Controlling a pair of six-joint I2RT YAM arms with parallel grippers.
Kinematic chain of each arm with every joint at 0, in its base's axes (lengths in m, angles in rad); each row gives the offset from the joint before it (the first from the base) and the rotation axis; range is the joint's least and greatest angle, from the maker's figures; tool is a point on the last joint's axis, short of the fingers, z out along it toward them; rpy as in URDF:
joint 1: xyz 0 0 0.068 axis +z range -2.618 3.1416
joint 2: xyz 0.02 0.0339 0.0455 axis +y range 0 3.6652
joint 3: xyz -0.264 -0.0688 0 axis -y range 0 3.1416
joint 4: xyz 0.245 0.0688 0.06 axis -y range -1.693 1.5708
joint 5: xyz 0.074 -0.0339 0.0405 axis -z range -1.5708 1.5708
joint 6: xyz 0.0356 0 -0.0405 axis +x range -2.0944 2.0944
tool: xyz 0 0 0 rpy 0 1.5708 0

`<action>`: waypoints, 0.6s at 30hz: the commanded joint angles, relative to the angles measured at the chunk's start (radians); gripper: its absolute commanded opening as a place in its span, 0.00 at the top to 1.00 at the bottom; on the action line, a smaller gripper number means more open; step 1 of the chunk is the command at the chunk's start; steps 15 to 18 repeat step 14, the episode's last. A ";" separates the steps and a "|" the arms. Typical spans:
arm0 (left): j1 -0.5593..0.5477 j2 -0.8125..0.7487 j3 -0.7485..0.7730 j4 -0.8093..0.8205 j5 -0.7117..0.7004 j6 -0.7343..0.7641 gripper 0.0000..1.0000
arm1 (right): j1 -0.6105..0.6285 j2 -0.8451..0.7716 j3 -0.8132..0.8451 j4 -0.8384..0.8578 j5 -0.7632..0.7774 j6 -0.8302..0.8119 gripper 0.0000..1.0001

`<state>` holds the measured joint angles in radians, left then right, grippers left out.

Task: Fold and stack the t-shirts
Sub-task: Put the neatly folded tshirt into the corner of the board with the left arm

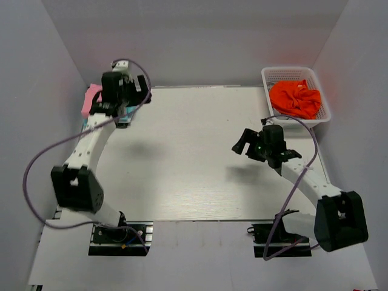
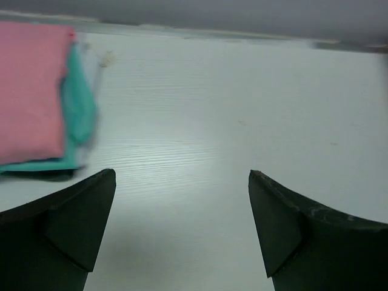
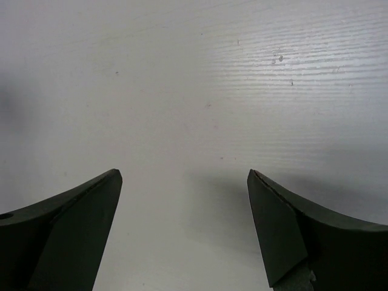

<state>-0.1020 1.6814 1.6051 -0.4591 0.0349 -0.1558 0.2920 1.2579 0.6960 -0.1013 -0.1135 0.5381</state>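
Several shirts lie as a folded pile at the far left corner of the worktop (image 1: pixel 194 157). The pink shirt (image 2: pixel 30 91) is on top and the teal shirt (image 2: pixel 80 112) is under it. The teal one shows past the pink along the side facing the middle of the worktop, so the edges are not flush. From above, the pile sits hard against the left edge; whether it overhangs I cannot tell.

The left claw (image 2: pixel 182 176) hangs just beside the pile over bare worktop, spread wide with nothing in it. The right claw (image 3: pixel 185 176) is equally wide apart and empty, over bare worktop towards the right edge and well apart from the shirts.

A white basket (image 1: pixel 324 112) at the far right corner holds a crumpled orange cloth (image 1: pixel 295 98). It may be another shirt, but that is unclear from here.

As I judge it, the main danger is the left arm. It is close enough that a sideways swing towards the left edge, or a low pull-away, could catch the exposed teal edge. That could drag the pile askew, open the fold, or nudge it off the worktop. Its loose purple cable (image 1: pixel 36 163) could snag in the same way. If the orange cloth is to be added, dropping it on this uneven pile so near the edge could tip it over.
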 commanded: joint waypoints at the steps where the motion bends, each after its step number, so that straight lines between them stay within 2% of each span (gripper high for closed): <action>1: -0.079 -0.214 -0.451 0.159 0.220 -0.247 0.00 | -0.001 -0.137 -0.053 -0.004 -0.018 0.028 0.10; 2: -0.096 -0.320 -0.552 0.257 0.229 -0.278 0.00 | 0.002 -0.161 -0.088 -0.015 -0.031 0.026 0.10; 4: -0.126 -0.394 -0.762 0.298 0.262 -0.318 0.00 | 0.001 -0.265 -0.116 -0.023 -0.040 0.023 0.10; 6: -0.163 -0.468 -0.841 0.272 0.237 -0.337 0.00 | 0.001 -0.343 -0.185 -0.020 -0.074 0.023 0.10; 9: -0.209 -0.526 -0.850 0.194 0.126 -0.347 0.00 | 0.001 -0.457 -0.263 -0.008 -0.101 0.037 0.10; 14: -0.242 -0.615 -0.864 0.255 0.168 -0.338 0.00 | 0.001 -0.583 -0.322 -0.020 -0.097 0.025 0.10; 18: -0.242 -0.615 -0.864 0.255 0.168 -0.338 0.00 | 0.001 -0.583 -0.322 -0.020 -0.097 0.025 0.10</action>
